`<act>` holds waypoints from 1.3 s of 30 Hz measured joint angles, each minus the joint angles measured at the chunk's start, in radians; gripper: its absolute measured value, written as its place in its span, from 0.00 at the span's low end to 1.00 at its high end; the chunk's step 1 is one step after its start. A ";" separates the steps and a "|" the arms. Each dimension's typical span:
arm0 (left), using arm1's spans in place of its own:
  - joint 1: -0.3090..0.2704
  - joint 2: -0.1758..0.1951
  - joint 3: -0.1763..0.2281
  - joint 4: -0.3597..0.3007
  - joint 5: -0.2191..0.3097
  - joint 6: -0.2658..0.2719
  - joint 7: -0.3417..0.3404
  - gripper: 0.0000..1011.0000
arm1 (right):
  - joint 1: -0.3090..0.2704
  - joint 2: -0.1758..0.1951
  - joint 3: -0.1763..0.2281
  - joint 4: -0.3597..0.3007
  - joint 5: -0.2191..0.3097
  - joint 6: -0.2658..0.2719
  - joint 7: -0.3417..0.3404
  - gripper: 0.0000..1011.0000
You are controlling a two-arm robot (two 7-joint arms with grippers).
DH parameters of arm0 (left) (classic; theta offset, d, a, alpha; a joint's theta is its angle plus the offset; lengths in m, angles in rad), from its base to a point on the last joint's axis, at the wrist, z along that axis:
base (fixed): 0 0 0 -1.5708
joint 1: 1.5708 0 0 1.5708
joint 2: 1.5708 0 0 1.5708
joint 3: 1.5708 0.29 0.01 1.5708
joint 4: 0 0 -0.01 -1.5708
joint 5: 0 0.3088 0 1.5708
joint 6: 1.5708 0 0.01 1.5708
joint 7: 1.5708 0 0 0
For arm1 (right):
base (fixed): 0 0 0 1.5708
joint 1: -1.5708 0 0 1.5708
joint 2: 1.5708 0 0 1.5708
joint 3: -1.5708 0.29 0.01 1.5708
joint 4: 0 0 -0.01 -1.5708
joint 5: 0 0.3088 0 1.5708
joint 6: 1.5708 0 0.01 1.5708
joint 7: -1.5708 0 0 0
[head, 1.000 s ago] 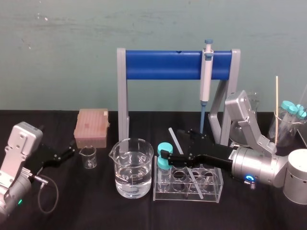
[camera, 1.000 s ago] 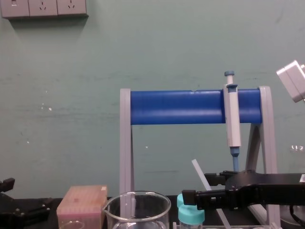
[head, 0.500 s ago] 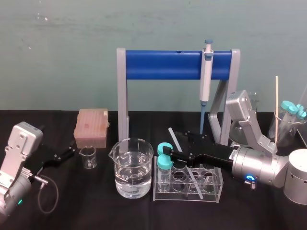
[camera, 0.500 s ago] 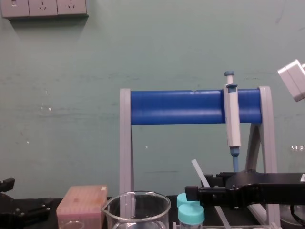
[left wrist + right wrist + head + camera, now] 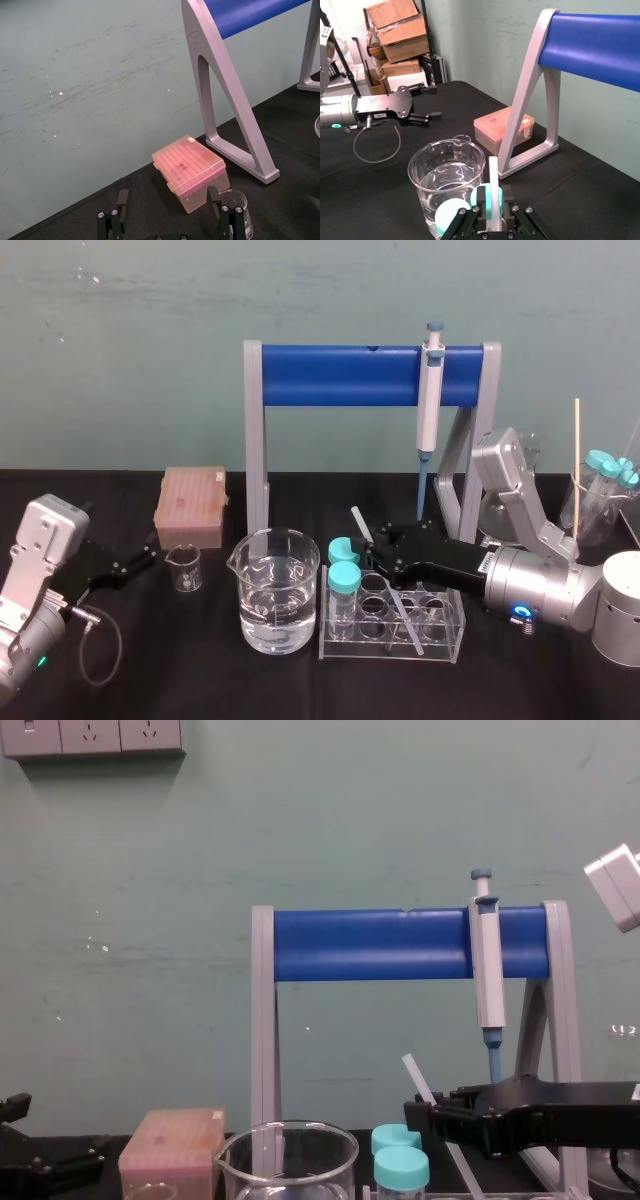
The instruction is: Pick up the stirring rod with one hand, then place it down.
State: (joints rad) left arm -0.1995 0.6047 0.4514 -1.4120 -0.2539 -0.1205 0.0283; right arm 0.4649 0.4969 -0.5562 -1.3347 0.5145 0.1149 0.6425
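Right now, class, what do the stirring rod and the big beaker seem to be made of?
The stirring rod: translucent milky white, matte, so frosted glass or plastic; can't tell which. The big beaker: clear and glossy with a pouring lip, probably glass.

1. The right tool (image 5: 383, 552) has drawn its fingers together. The finger that reached out over the teal-capped tubes (image 5: 345, 576) a second ago now sits back at the stirring rod (image 5: 359, 522).
2. The front teal cap now stands uncovered.
3. In the right wrist view, the fingers (image 5: 480, 204) now press close against the rod on either side.
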 joint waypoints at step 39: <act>0.000 0.000 0.000 0.000 0.000 0.000 0.000 0.99 | -0.170 -0.012 0.167 -0.099 0.094 -0.312 0.005 0.07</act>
State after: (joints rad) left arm -0.1996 0.6047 0.4514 -1.4120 -0.2539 -0.1205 0.0283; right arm 0.2951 0.4847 -0.3897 -1.4340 0.6083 -0.1970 0.6477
